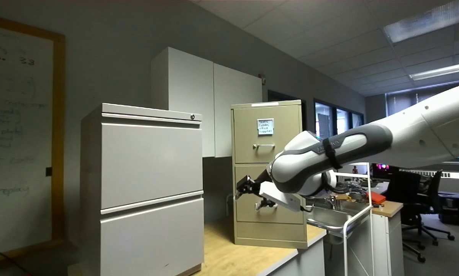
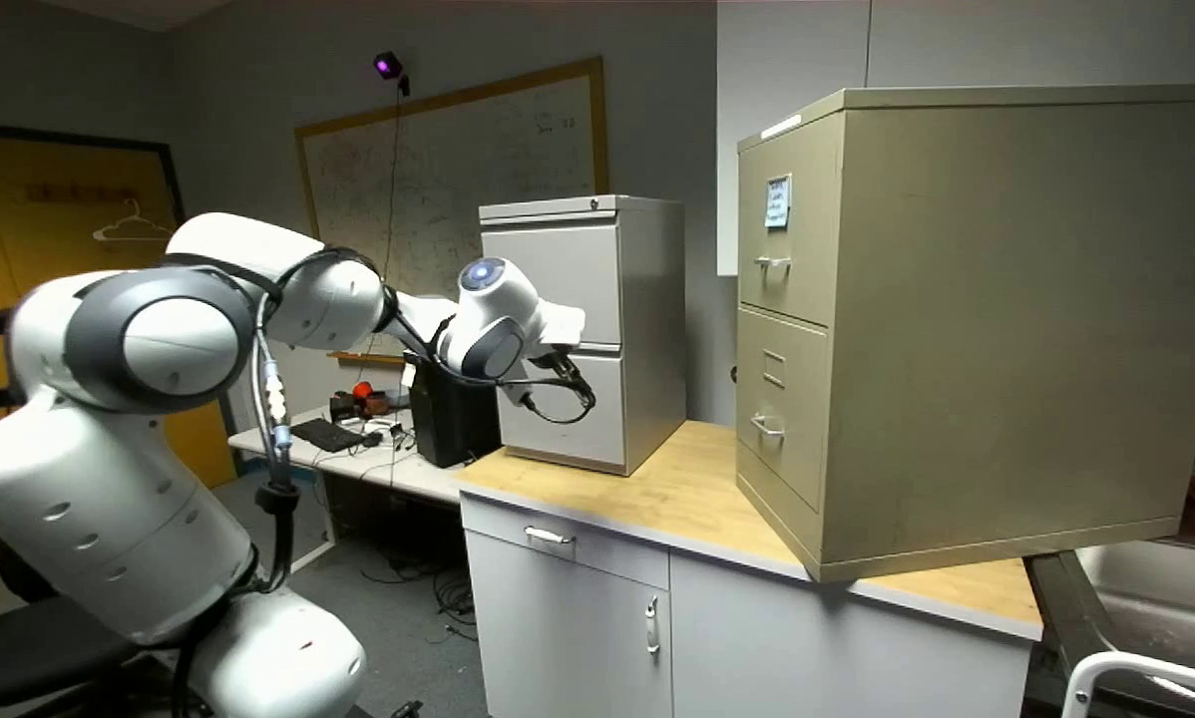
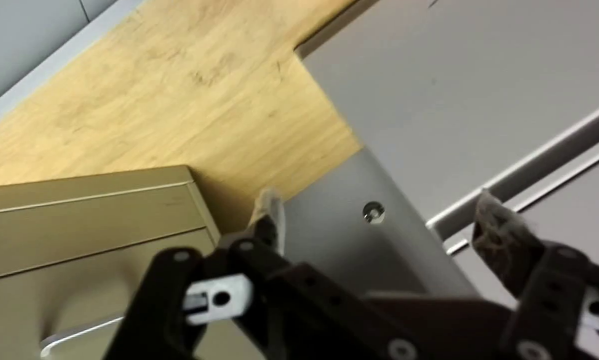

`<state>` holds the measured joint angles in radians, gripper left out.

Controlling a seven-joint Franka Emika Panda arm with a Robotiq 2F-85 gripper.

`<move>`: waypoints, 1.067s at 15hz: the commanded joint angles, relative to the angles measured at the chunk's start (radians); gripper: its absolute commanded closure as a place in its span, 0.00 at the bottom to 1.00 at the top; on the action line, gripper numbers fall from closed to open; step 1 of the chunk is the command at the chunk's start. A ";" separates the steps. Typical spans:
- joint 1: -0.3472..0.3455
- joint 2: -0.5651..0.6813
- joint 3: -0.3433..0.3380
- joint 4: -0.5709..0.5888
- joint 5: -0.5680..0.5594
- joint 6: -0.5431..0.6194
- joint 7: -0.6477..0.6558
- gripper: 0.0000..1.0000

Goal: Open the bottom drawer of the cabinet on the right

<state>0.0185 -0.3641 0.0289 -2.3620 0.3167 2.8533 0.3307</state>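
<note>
Bottom drawer (image 2: 799,399): closed, low in the tan cabinet (image 2: 1016,319) on the table (image 2: 677,489).

Its squarish front faces the arm's (image 2: 169,349) side, and it should slide out along the cabinet's depth. In an exterior view its handle (image 2: 767,428), a level bar, lies to the right of your pincer (image 3: 377,197) and apart from it; your wrist view has it lower left. Your pincer's spread wide, holding nothing, so you'd likely swing across first.

Cabinet (image 2: 1016,319) on counter (image 2: 692,474), second cabinet (image 1: 149,172) at left, sink (image 2: 1181,598) at right
</note>
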 commanded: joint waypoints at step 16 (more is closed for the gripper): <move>-0.172 0.699 -0.198 0.646 0.006 0.064 0.500 0.00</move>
<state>-0.1572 0.2435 -0.1394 -1.8216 0.3294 2.9405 0.7497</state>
